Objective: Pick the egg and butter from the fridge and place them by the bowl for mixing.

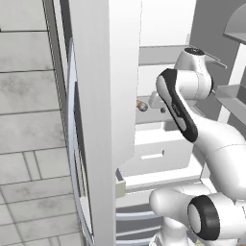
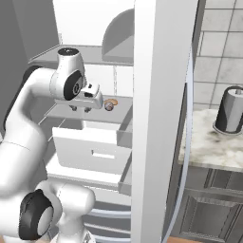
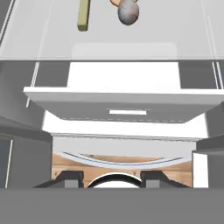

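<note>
The white fridge [image 1: 103, 96] stands open and my arm is in front of it. The small brownish-grey egg [image 3: 128, 12] lies on a grey glass shelf [image 3: 43, 39], also seen as the egg [image 2: 109, 107] and the egg [image 1: 142, 106]. A yellowish stick of butter [image 3: 83, 15] lies on the same shelf beside it. My gripper [image 2: 80, 109] hangs out in front of the shelf, well short of the egg, pointing down. In the hand view the gripper [image 3: 111, 178] is open with nothing between its fingertips [image 3: 70, 177]. The bowl is out of view.
A small orange thing [image 2: 113, 102] sits right behind the egg. Below the shelf a pale drawer [image 3: 122, 98] sticks out. The fridge door [image 2: 161, 95] stands close on the right. A dark grey canister [image 2: 231, 111] stands on the marble counter [image 2: 209, 147].
</note>
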